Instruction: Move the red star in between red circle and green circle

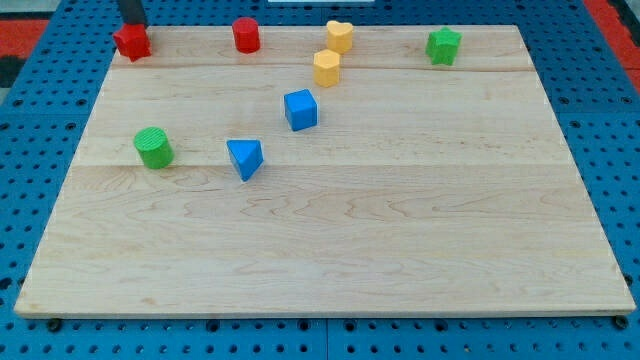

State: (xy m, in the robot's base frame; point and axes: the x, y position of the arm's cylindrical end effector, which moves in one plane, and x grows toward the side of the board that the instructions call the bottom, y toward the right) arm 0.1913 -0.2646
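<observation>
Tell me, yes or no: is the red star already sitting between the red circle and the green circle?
No. The red star sits at the board's top-left corner, left of the red circle and well above the green circle.

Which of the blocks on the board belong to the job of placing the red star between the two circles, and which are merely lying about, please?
In the job: red star, red circle, green circle, my tip just above the star.

Lying about: blue cube, blue triangle, yellow heart, yellow hexagon, green star.
</observation>
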